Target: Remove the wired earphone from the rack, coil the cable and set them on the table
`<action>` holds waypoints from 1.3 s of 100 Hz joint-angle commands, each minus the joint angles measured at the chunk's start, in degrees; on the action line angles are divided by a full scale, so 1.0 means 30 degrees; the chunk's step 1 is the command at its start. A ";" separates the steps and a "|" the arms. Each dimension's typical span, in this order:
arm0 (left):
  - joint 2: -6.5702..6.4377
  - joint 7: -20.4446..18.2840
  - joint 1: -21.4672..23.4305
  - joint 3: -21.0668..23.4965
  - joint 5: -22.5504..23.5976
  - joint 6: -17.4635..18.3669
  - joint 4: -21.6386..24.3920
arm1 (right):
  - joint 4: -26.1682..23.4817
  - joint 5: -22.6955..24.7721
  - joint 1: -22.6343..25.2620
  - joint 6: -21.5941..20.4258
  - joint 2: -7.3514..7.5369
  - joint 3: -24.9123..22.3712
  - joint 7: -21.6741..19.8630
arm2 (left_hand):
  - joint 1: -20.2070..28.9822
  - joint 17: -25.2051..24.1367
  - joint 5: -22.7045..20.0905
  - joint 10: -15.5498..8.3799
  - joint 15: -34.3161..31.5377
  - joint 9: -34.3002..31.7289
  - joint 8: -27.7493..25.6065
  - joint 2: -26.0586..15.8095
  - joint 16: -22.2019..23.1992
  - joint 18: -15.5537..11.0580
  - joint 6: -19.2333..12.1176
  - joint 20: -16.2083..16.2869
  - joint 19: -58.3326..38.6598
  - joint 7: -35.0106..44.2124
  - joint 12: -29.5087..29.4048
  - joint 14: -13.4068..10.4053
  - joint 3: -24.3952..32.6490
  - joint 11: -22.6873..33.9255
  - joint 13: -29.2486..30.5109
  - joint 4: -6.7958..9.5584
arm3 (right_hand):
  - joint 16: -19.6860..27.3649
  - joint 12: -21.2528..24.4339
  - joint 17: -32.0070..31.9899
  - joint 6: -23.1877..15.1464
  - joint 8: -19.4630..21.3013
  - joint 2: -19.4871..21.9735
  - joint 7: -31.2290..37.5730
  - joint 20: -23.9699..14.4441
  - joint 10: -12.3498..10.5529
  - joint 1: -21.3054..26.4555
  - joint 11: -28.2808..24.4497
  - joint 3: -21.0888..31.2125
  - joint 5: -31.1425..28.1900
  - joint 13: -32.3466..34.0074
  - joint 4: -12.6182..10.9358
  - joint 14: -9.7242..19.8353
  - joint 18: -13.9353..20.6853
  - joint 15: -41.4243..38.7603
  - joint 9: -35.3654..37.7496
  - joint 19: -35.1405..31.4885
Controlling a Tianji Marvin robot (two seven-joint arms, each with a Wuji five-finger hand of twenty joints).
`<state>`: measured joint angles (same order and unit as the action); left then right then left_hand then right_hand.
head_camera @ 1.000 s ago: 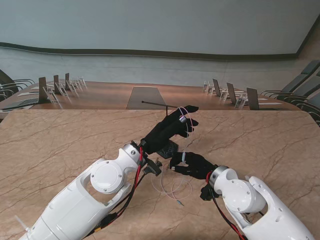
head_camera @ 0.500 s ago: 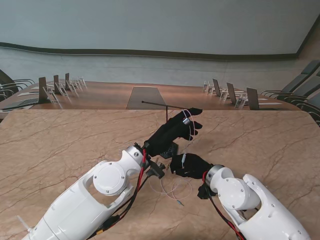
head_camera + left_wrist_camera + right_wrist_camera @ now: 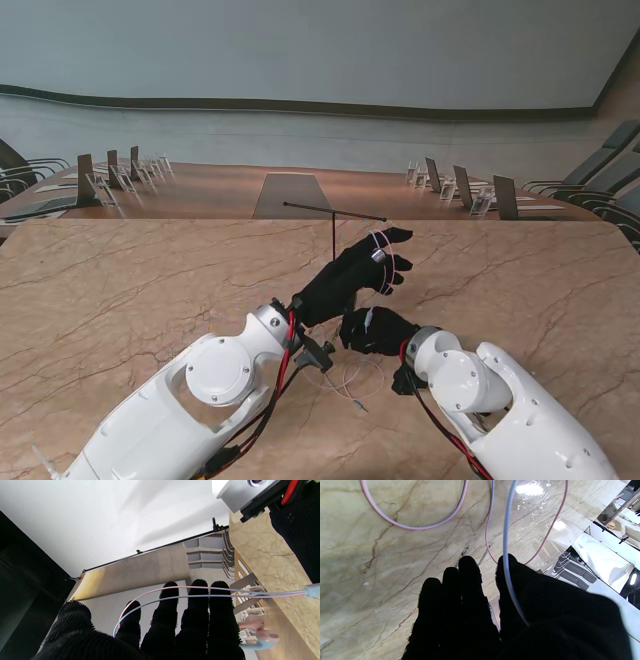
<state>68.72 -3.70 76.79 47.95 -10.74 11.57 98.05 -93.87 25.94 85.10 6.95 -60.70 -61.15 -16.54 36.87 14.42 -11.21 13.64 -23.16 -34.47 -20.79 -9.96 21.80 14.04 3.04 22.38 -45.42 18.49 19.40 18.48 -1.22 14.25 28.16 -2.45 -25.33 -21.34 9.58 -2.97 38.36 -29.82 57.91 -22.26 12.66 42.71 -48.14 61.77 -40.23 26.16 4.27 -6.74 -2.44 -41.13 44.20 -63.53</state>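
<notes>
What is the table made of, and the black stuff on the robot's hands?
The table looks like polished marble or a marble-look top: beige with brown veins and glossy glare. The left hand and right hand wear what seems to be black knitted fabric, matte and fuzzy at the fingertips.

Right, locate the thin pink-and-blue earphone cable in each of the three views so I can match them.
Stand view: thin pink-and-blue earphone cable looped over the black-gloved left hand, slack trailing to the table by the right hand.
Left wrist view: two strands crossing the fingers, earbuds hanging beside them.
Right wrist view: loops on the table, one strand over the thumb.
Shared landmark: beige marble tabletop.
</notes>
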 commanded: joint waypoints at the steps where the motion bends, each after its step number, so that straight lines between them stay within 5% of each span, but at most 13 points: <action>1: 0.0001 -0.0086 0.0264 -0.0094 -0.0011 -0.0008 0.0247 | 0.0190 0.0072 -0.0176 0.0176 -0.0112 0.0098 -0.0027 | 0.0499 0.0298 0.0239 -0.0306 -0.0408 0.0174 -0.0088 -0.0567 0.0328 0.0369 -0.0817 0.0364 -0.0627 0.0370 0.0178 0.0496 -0.0366 0.0375 0.0448 -0.0151 | -0.0216 -0.0204 0.0202 -0.2386 0.2483 0.0276 0.3888 0.0146 0.1122 0.1806 -0.0440 0.2172 -0.3050 0.0627 -0.0835 -0.0041 0.0062 -0.0551 0.0548 -0.0668; 56: -0.0212 -0.0512 0.0909 -0.0173 -0.0046 -0.0093 0.0681 | 0.1770 0.0435 -0.1441 0.0701 -0.0373 0.0020 0.0861 | 0.0673 0.1753 0.0243 -0.0180 -0.2272 0.0206 -0.0329 -0.0798 0.2191 0.2248 -0.0824 0.1038 -0.2412 0.0495 0.0522 0.1345 -0.0365 0.1002 0.2184 -0.0150 | -0.0340 -0.0180 0.0304 -0.2228 0.2568 -0.0028 0.3801 0.0005 0.1385 0.1729 -0.0598 0.2569 -0.3259 0.0843 -0.0972 -0.0249 -0.0213 -0.0838 0.0807 -0.0975; 130: -0.0548 -0.1076 0.1665 0.0090 0.0791 -0.0344 0.0085 | -0.0338 0.2104 -0.0093 0.0085 -0.0329 -0.3531 0.1531 | 0.0623 0.1756 -0.0631 0.0254 -0.2495 -0.1329 -0.0368 -0.0851 0.2684 0.2643 -0.0611 0.1289 -0.3015 0.0587 0.1143 0.1515 -0.0403 0.1834 0.2569 -0.0158 | -0.0391 -0.0091 0.0278 -0.2143 0.2262 -0.0074 0.3745 -0.0092 0.1554 0.1525 -0.0549 0.2671 -0.3384 0.0860 -0.1232 -0.0414 -0.0406 -0.0959 0.0863 -0.1138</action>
<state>67.25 -6.72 81.09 48.14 -8.61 10.85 98.78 -94.04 32.16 84.54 7.73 -61.81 -71.33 -12.27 38.00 19.68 -11.40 13.77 -29.91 -36.34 -21.43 -9.97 28.92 20.41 2.98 25.02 -52.51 18.59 21.69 21.96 -1.22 17.96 34.96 -2.45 -25.67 -21.34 10.40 -2.27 38.73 -31.67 57.27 -22.25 13.66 42.69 -48.43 63.65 -41.76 27.38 4.28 -7.99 -4.05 -42.62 45.97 -65.21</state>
